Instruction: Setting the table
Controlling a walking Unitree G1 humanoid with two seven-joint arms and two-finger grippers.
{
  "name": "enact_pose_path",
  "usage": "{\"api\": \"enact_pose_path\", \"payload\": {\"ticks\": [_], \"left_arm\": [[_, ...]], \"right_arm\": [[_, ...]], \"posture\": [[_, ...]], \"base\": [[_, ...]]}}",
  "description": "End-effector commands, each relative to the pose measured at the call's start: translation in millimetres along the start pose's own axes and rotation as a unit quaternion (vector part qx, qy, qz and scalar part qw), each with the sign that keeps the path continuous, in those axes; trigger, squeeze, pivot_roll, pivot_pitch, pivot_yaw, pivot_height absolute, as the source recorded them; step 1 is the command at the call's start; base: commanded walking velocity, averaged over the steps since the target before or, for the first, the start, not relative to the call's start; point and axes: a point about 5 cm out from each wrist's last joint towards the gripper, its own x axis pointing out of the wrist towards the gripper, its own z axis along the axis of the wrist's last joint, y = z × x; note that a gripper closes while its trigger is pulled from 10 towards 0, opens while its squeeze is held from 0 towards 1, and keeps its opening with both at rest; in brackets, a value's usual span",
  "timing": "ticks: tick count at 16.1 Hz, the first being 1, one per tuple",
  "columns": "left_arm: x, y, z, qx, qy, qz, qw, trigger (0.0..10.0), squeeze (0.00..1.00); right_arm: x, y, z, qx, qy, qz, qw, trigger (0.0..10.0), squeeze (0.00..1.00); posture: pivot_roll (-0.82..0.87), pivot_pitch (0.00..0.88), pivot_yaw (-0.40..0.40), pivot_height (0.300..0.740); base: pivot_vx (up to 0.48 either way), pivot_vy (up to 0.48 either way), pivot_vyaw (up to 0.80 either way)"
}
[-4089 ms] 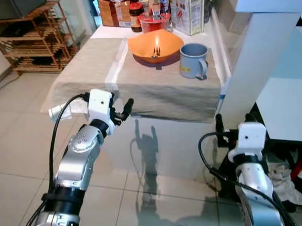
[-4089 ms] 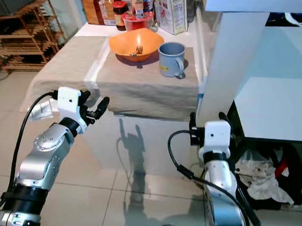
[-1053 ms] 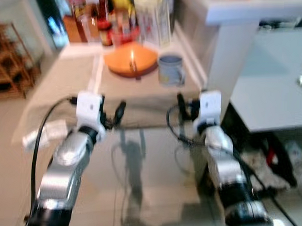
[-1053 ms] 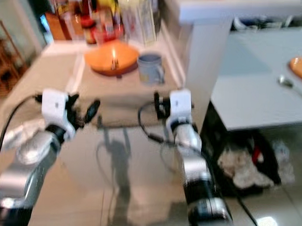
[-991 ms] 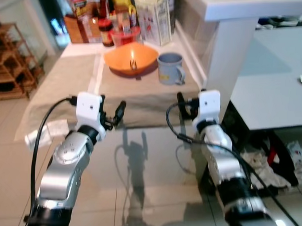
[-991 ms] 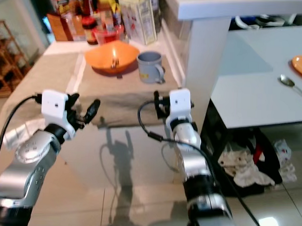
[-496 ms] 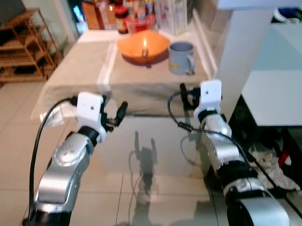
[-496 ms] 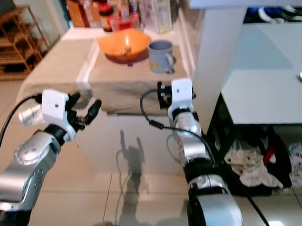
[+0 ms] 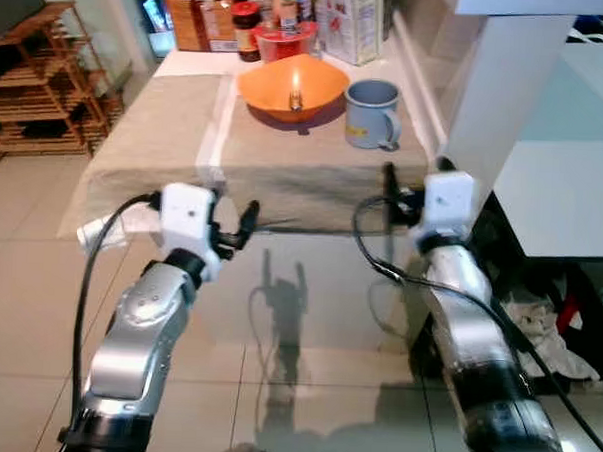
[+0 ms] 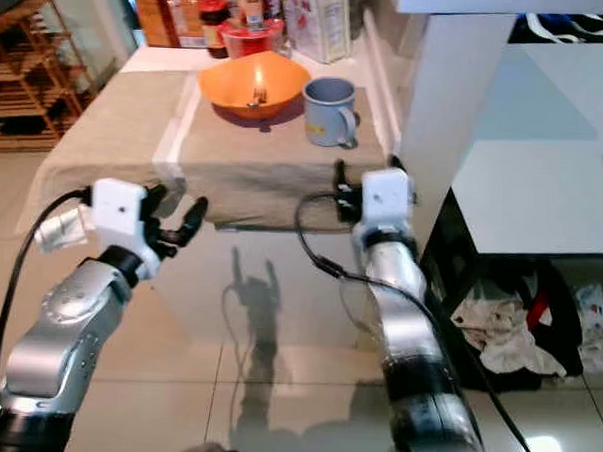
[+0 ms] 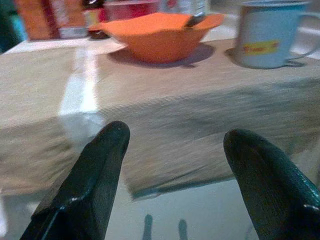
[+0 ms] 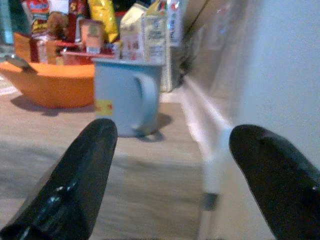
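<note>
1. Head views: a low table draped in a beige cloth (image 9: 314, 162) carries an orange bowl (image 9: 291, 85) with a fork (image 9: 296, 83) standing in it. A grey-blue mug (image 9: 371, 113) sits just beside the bowl on the robot's right, its handle turned toward the front right corner.
2. Behind bowl and mug, a row of jars, packets and a carton (image 9: 348, 20) lines the far edge of the table; labels too small to read.
3. Left gripper (image 9: 244, 223) hovers in front of the table's near edge, a little above tabletop height, fingers spread, holding nothing. Left wrist view confirms it: both black fingers (image 11: 82, 190) wide apart, with the cloth's hanging front between them and the bowl beyond.
4. Right gripper (image 10: 345, 188) sits close to the front right corner of the table, beside the white pillar (image 9: 498, 84). Head views show little of its fingers; the right wrist view shows them (image 12: 75, 185) spread and empty, with the mug straight ahead between them.
5. Right wrist view shows a yellow label on the mug (image 12: 104, 106) and the white strip along the table's right edge.
6. Fork handle is mostly hidden inside the bowl.
7. Open tiled floor (image 9: 307, 326) lies before the table. A wooden shelf rack (image 9: 42, 85) stands well apart on the left, and a white table (image 10: 544, 167) beyond the pillar on the right.
</note>
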Motion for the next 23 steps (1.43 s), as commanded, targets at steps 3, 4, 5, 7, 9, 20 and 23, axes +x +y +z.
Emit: {"api": "enact_pose_path", "payload": {"ticks": [3,4,5,7,9,20,23], "left_arm": [[-21.1,20.5,-14,-0.005,0.028,0.042,0.999,10.0,0.0],[-24.3,20.4,-17,-0.005,0.032,0.041,0.999,10.0,0.0],[-24.3,20.4,-17,-0.005,0.032,0.041,0.999,10.0,0.0],[-13.0,0.4,-1,0.007,-0.017,0.007,1.0,10.0,0.0],[-8.7,-1.5,3,0.005,-0.028,0.009,1.0,10.0,0.0],[-6.1,-3.7,9,0.01,-0.046,0.023,0.999,10.0,0.0],[-4.7,-2.9,9,0.008,-0.047,0.027,0.998,10.0,0.0]], "right_arm": [[-43.6,-12.2,-2,-0.014,0.023,-0.003,1.0,10.0,0.0],[-63.9,-15.4,-5,-0.015,0.042,-0.006,0.999,10.0,0.0],[-63.9,-15.4,-5,-0.015,0.042,-0.006,0.999,10.0,0.0],[-81.4,-7.9,-1,-0.024,0.057,0.01,0.998,10.0,0.0],[-77.6,-7.8,1,-0.02,0.062,0.009,0.998,10.0,0.0],[-50.4,0.2,5,-0.015,0.053,0.045,0.997,10.0,0.0],[-46.1,5.0,5,-0.01,0.053,0.057,0.997,10.0,0.0]], "posture": [[-0.13,0.0,0.095,0.74],[-0.15,0.0,0.095,0.74],[-0.15,0.0,0.095,0.74],[-0.17,0.0,0.105,0.74],[-0.16,0.0,0.106,0.74],[-0.11,0.0,0.086,0.74],[-0.11,0.0,0.081,0.74]], "base": [[0.0,0.0,0.0],[0.0,0.0,0.0],[0.0,0.0,0.0],[0.0,0.0,0.0],[0.428,0.0,0.0],[0.36,0.222,0.0],[0.0,0.0,0.0]]}}
